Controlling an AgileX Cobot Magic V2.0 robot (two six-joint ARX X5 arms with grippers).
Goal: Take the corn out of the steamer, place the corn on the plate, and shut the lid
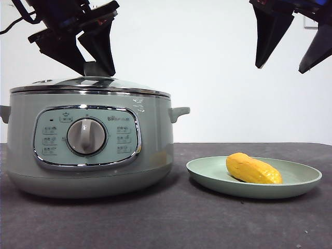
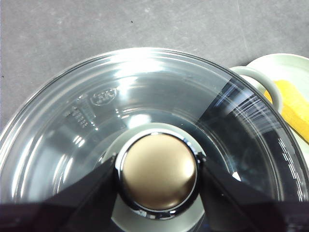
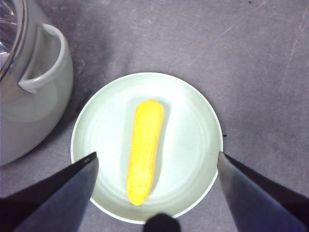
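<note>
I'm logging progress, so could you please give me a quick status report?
Left gripper astride the lid knob, lid seated on steamer. Right gripper open, high over plate. Corn on plate. Nothing obstructing.

Bright, sharp pics; lid (image 2: 145, 92) glare.

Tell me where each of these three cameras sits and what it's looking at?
Front view: low at table height, looking level at the steamer and plate; both grippers hang above.
Left wrist view: on the left arm, looking down at the lid; left gripper around its knob.
Right wrist view: above the plate, right gripper open.
All three views show the corn.
</note>
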